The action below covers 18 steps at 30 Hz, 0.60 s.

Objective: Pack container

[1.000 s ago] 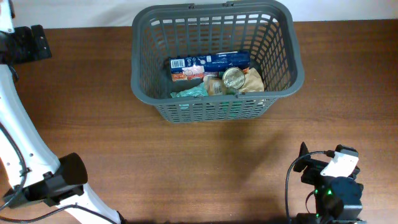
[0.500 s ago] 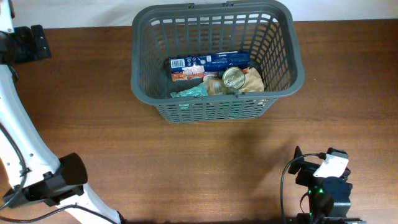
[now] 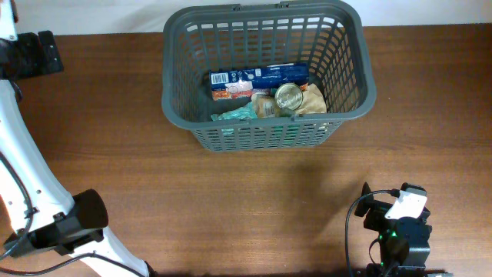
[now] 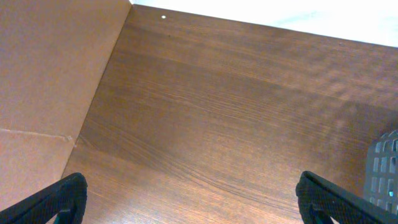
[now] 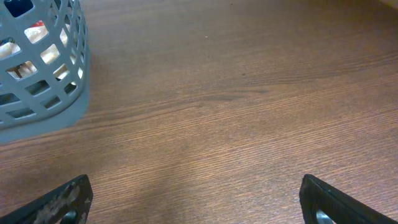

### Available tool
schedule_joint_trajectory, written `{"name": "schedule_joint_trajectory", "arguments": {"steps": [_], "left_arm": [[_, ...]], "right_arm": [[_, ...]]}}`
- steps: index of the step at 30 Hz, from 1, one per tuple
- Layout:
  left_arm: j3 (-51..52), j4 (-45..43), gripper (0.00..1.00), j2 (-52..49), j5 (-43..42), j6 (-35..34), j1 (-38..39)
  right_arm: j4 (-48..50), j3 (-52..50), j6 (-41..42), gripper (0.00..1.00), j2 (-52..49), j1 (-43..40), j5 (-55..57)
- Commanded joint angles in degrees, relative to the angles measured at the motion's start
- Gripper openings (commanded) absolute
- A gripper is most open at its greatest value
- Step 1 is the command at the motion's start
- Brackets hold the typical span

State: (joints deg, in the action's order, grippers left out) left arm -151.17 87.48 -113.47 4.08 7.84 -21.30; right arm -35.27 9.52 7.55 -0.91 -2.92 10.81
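Note:
The dark grey slotted container point(image 3: 175, 108) stands at the back middle of the table. Inside lie a blue and white box point(image 3: 257, 79), a round tin can point(image 3: 289, 97), a teal packet point(image 3: 234, 114) and a tan packet point(image 3: 314, 98). The container's corner shows in the right wrist view point(image 5: 43, 106) and its edge in the left wrist view point(image 4: 384, 168). My right gripper point(image 5: 196, 202) is open and empty over bare wood at the front right. My left gripper point(image 4: 193, 202) is open and empty over bare wood at the left.
The right arm's wrist point(image 3: 400, 223) sits at the front right edge. The left arm point(image 3: 31, 192) runs along the left side of the table. A brown cardboard-coloured surface point(image 4: 50, 81) lies beyond the table's left edge.
The right arm has moved a little lower. The left arm and the container's contents have not moved.

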Motion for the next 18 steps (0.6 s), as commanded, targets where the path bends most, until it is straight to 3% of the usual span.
{"name": "schedule_joint_trajectory", "arguments": {"steps": [1, 5, 9, 15, 18], "left_arm": [[0.20, 0.04, 0.99, 0.17, -0.15, -0.52, -0.02], [5.55, 0.00, 0.99, 4.72, -0.15, -0.52, 2.08], [26.62, 0.02, 0.99, 21.38, -0.15, -0.52, 7.34], [46.66, -1.05, 0.99, 41.20, -0.09, -0.48, 11.96], [59.49, -20.24, 0.99, 55.32, -4.33, -0.55, 13.79]], "right_arm": [[0.15, -0.48, 0.46, 0.99, 0.70, -0.39, -0.31], [0.15, -0.48, 0.46, 0.99, 0.70, -0.39, -0.31], [0.15, -0.48, 0.46, 0.99, 0.70, -0.39, -0.31], [0.15, -0.48, 0.46, 0.99, 0.70, -0.39, -0.31], [0.15, -0.48, 0.46, 0.99, 0.70, -0.39, -0.31]]}}
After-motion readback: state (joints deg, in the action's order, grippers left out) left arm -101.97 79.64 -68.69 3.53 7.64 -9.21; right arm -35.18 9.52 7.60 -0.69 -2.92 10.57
